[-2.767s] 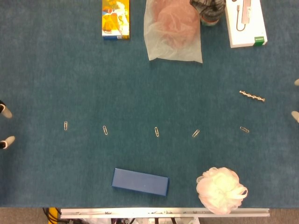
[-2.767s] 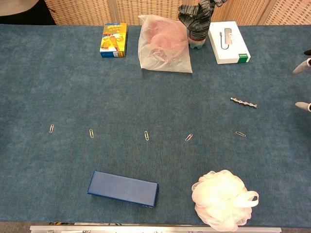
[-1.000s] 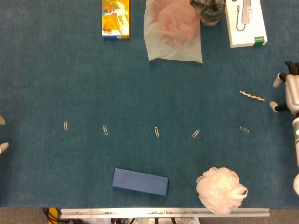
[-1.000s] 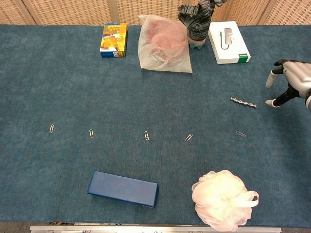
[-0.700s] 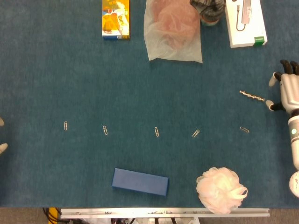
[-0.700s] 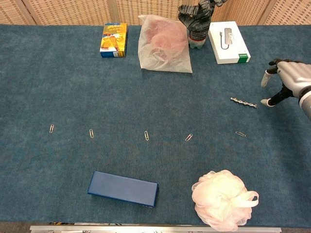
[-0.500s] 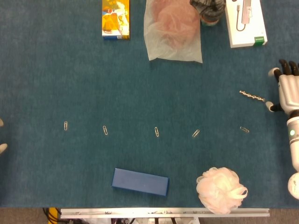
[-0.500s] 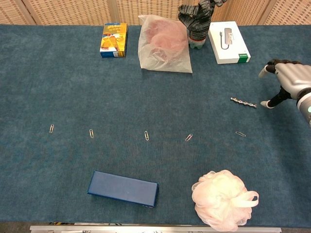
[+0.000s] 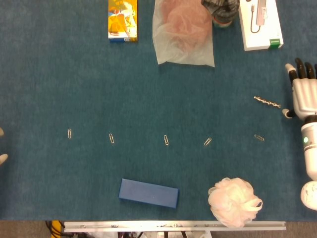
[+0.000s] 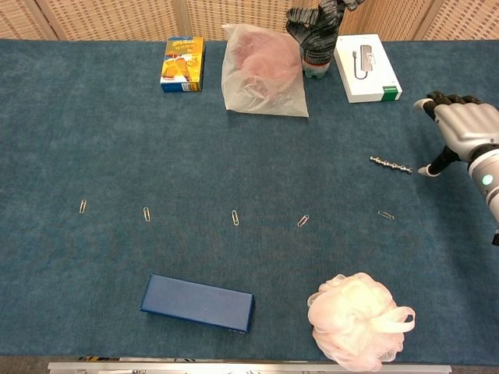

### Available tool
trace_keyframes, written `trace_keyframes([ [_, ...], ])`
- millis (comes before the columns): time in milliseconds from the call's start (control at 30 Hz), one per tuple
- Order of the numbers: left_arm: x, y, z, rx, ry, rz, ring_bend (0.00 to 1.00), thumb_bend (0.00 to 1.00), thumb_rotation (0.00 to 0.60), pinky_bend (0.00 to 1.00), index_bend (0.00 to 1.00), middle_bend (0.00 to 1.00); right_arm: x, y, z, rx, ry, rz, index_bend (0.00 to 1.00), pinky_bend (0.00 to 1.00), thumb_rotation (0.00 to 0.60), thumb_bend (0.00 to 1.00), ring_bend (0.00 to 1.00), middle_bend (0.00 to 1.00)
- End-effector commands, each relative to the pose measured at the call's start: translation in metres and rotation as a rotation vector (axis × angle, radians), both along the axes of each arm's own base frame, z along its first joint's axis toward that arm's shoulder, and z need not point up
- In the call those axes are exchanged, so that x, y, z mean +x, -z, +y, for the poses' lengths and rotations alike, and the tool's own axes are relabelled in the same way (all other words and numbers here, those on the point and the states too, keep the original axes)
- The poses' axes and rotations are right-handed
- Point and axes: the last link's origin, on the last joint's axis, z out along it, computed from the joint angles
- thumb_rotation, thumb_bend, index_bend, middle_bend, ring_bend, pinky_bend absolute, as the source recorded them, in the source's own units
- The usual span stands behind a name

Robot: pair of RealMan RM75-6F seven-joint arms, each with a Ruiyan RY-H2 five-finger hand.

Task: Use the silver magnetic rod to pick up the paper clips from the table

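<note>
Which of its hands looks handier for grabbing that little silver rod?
The right hand: it hovers open just beside the silver rod, while the left hand barely shows at the table's left edge.

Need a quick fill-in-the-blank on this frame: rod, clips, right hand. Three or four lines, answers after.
1. The silver magnetic rod lies on the table, just to the ____ of the right hand in the head view.
2. The row holds ____ paper clips.
3. The right hand is ____, holding nothing.
4. The blue box lies left of the ____ bath pouf.

Answers: left; five; open; white
</note>
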Motion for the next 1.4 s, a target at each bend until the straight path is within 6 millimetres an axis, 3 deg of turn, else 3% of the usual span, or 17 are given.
trace_keyframes([
  [33,-0.001,0.0,0.0,0.001,-0.003,0.001,0.21,0.03,0.6,0.04,0.44,0.33,-0.001,0.004,-0.003,0.006,0.002,0.008,0.09,0.01,0.6,0.05,0.0,0.01],
  [700,-0.006,0.0,-0.002,-0.003,-0.023,-0.006,0.21,0.03,0.6,0.04,0.46,0.34,0.006,0.026,-0.015,0.027,-0.041,0.043,0.09,0.0,0.6,0.05,0.0,0.01],
  [1400,-0.008,0.0,-0.003,-0.004,-0.038,-0.02,0.21,0.03,0.6,0.04,0.46,0.34,0.004,0.033,-0.017,0.045,-0.041,0.068,0.09,0.0,0.6,0.05,0.0,0.01],
])
